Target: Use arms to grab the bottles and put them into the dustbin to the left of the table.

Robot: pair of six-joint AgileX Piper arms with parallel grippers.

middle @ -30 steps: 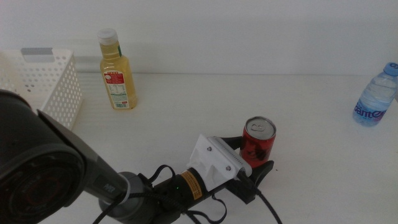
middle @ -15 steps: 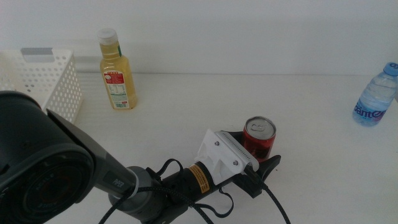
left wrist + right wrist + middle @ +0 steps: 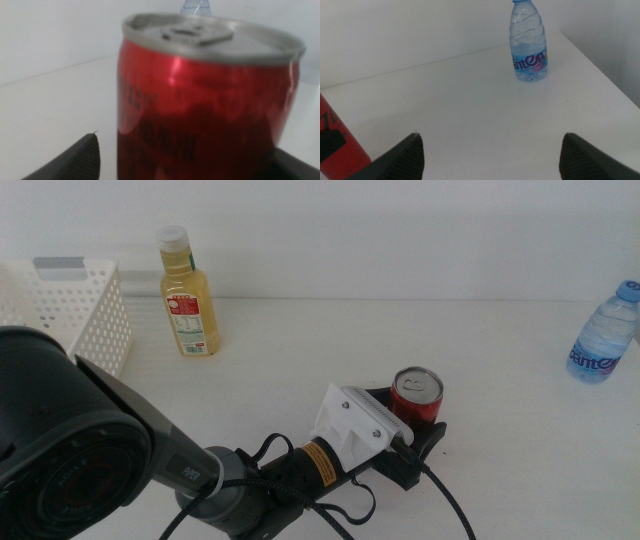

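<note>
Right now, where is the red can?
In the middle view the red can stands upright near the table's front centre, between the left gripper's open jaws, far from the juice bottle and water bottle.

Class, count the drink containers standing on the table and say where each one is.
3. Yellow juice bottle at the back beside the white basket; red can in the middle between the left gripper jaws; water bottle far right.

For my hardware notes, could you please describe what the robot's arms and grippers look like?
The left arm is bulky, glossy black, with black cables looping beside a yellow label. Its left gripper has a white angular housing and dark jaws. The right gripper shows only two dark grey jaw tips.
</note>
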